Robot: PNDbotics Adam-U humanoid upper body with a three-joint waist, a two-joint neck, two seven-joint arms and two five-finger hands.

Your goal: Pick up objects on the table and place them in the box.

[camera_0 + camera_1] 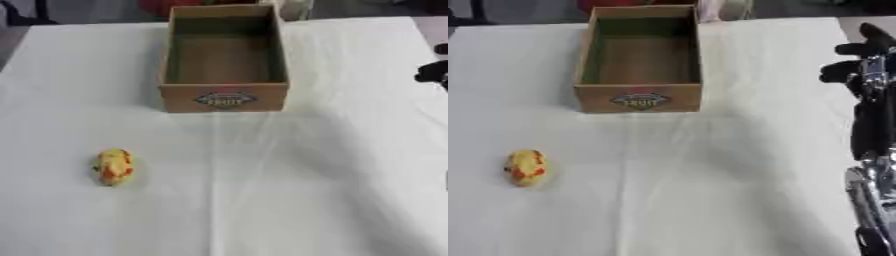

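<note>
Rt eye shows right hand (866, 55), arm; left eye just its fingertips.

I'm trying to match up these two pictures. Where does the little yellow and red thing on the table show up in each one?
Left eye view: the yellow and red thing lies left of centre, below the middle.
Right eye view: it lies at about the same height, closer to the left edge.
Shared landmark: the open box with a label on its front stands beyond it, to its right, in both views.
</note>
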